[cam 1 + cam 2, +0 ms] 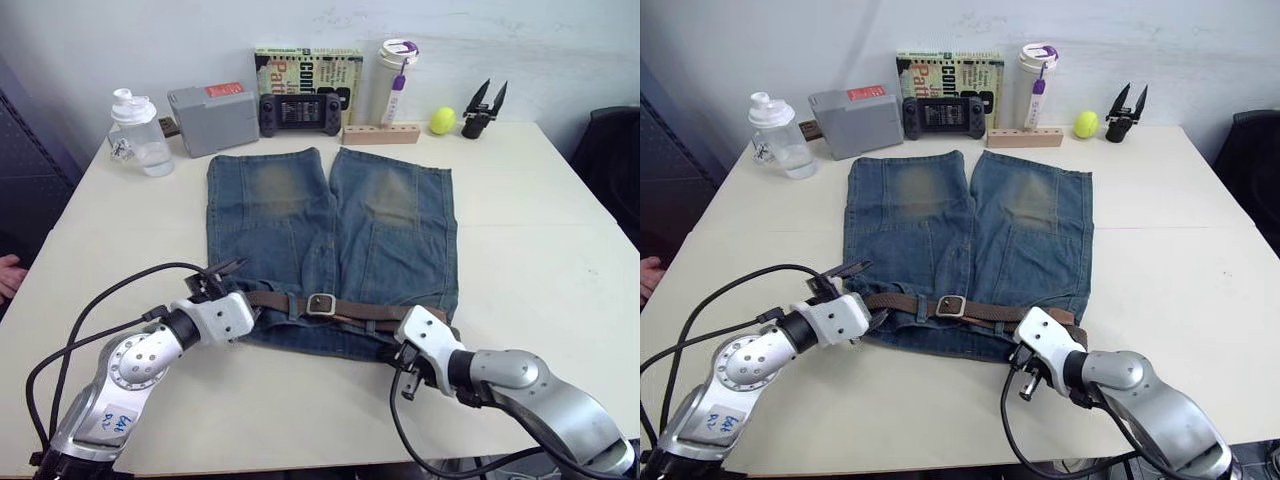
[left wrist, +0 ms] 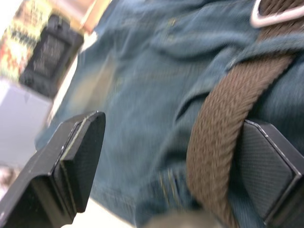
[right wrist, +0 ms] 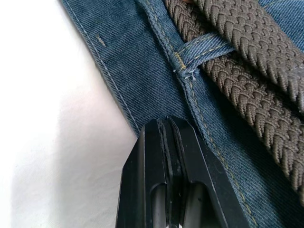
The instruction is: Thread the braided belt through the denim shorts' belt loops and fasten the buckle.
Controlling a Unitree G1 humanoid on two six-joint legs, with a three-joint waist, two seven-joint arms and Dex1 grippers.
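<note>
The denim shorts [image 1: 330,230] lie flat on the table, waist toward me. The braided belt [image 1: 370,312] runs along the waistband through belt loops [image 3: 199,50], with the buckle [image 1: 320,304] at the middle front. My left gripper [image 2: 173,123] is open at the waist's left end; the belt [image 2: 218,142] curves around between its fingers, against one black finger [image 2: 266,171]. My right gripper [image 3: 168,126] is shut, its tip over the waistband's edge at the right end, just beside a loop and two belt layers [image 3: 247,28].
Along the table's far edge stand a water bottle [image 1: 138,132], a grey box [image 1: 213,118], a game controller [image 1: 298,112], a book [image 1: 310,62], a tumbler [image 1: 398,80], a wooden block [image 1: 381,134], a yellow ball [image 1: 443,120] and a black clamp tool [image 1: 484,108]. A person's hand [image 1: 8,272] shows at the left.
</note>
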